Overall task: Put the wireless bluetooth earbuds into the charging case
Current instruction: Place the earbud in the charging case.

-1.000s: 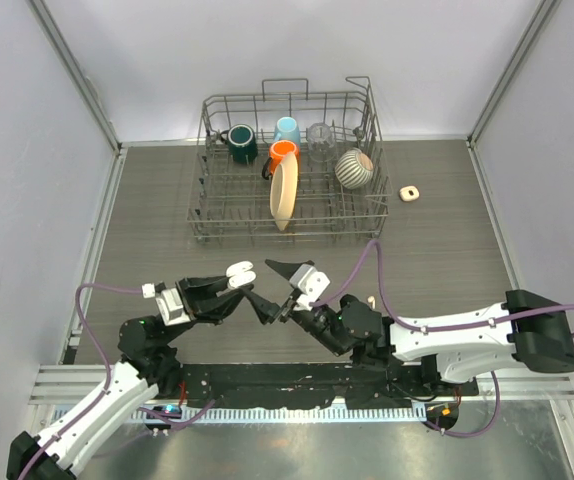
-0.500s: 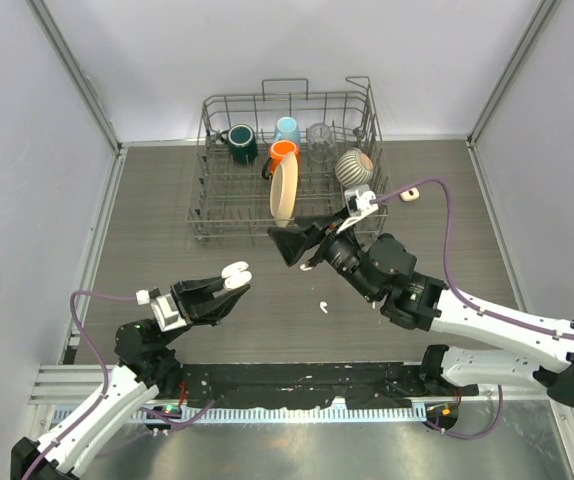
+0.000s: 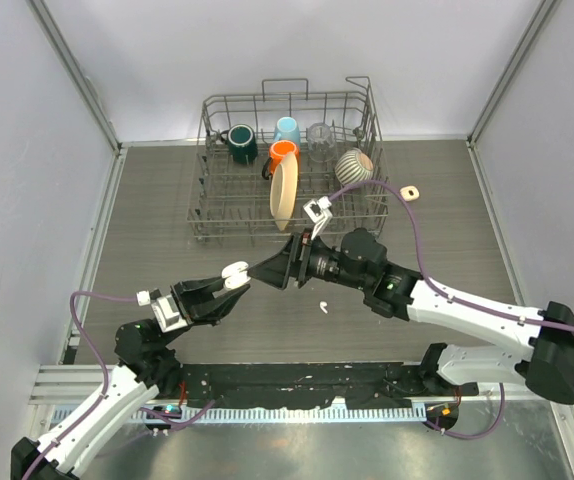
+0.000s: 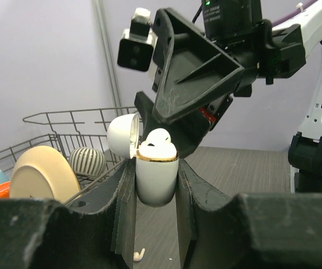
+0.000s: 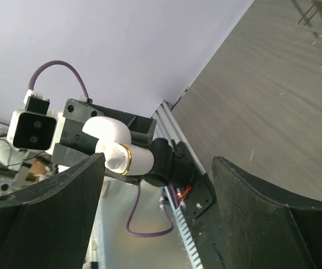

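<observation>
My left gripper (image 3: 229, 283) is shut on the white charging case (image 3: 235, 276), held upright above the table with its lid open. In the left wrist view the case (image 4: 156, 182) has a gold rim, its lid (image 4: 122, 131) tipped back, and a white earbud (image 4: 160, 137) sits in its opening. My right gripper (image 3: 279, 265) is open and empty, its jaws facing the case from the right, close but apart. The right wrist view shows the case (image 5: 128, 158) ahead between the open fingers. One loose earbud (image 3: 321, 307) lies on the table; it also shows in the left wrist view (image 4: 138, 255).
A wire dish rack (image 3: 289, 215) with mugs, a plate and a striped bowl stands at the back. A beige-tinted case (image 3: 410, 192) lies at the back right. The right arm (image 3: 447, 305) stretches across the right half of the table.
The right arm was already out over the table, and its gripper has now turned down-left to face the case. The left gripper has held still.
</observation>
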Motion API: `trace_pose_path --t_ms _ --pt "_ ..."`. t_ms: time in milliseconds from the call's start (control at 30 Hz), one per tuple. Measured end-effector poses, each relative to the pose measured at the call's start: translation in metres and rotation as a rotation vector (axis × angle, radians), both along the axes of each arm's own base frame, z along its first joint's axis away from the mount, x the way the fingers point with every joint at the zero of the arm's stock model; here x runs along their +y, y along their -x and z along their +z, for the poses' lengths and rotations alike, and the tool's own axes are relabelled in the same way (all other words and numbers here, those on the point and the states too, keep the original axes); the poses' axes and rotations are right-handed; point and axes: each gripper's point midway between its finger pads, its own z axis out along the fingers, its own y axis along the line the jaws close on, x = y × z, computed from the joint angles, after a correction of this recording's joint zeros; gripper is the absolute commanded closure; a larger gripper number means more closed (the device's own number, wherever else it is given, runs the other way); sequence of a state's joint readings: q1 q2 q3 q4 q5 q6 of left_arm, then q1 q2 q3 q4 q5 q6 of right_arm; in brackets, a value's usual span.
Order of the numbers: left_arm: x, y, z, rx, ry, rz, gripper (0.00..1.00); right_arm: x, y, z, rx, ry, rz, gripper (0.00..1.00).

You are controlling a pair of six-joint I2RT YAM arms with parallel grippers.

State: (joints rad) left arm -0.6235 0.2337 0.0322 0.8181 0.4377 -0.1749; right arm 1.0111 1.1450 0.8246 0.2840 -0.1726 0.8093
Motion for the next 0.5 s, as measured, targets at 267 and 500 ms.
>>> trace_pose_path --t_ms 267,500 --pt "0.000 0.000 0.000 0.000 0.000 0.000 1.00 0.018 0.012 -0.009 0.137 -0.095 0.135 0.18" --pt "0.000 -0.001 -0.001 0.003 -0.002 0.001 1.00 0.027 0.019 -0.018 0.207 -0.147 0.197 0.23"
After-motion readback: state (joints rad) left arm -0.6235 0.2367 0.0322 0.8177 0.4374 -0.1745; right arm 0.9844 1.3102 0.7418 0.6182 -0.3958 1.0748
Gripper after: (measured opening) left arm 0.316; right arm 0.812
